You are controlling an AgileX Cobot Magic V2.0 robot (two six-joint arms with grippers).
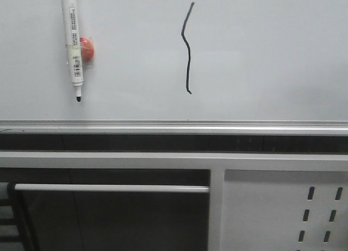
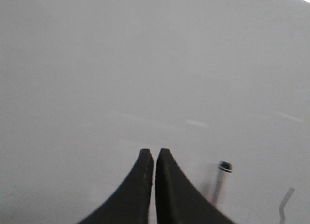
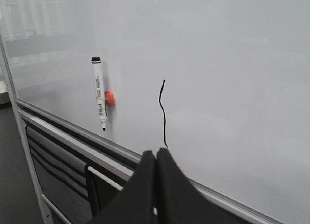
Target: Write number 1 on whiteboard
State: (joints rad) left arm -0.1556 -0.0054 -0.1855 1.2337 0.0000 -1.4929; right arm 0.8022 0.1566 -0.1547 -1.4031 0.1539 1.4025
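A: What is showing on the whiteboard [image 1: 261, 55] from the front?

B: The number 1 [image 1: 187, 50] is sitting a little right of the board's middle, a thin black wavy stroke running top to bottom, with a tiny hook at its lower end. It is ending above the silver rail [image 1: 174, 124] along the board's lower edge, not touching it.

A: And the pen?

B: A white marker [image 1: 72, 42] is hanging upright to the left of the stroke, well apart from it, with its black tip pointing down. An orange-red magnet [image 1: 87, 48] is sitting just beside its barrel, on the right, apparently holding it to the board.

A: What are the arms doing?

B: Neither is appearing in the front view. In the left wrist view the left fingers [image 2: 154, 158] are lying clenched, pads almost touching, with nothing between them, facing the bare board; the marker and the stroke are showing blurred off to one side. In the right wrist view the right fingers [image 3: 155, 158] are pressing together too, empty, and are pointing toward the board near the stroke's lower end.

A: Anything below the board?

B: A white perforated panel [image 1: 285, 213] is sitting at lower right, and a pale horizontal bar [image 1: 111, 188] is crossing a dark opening at lower left.
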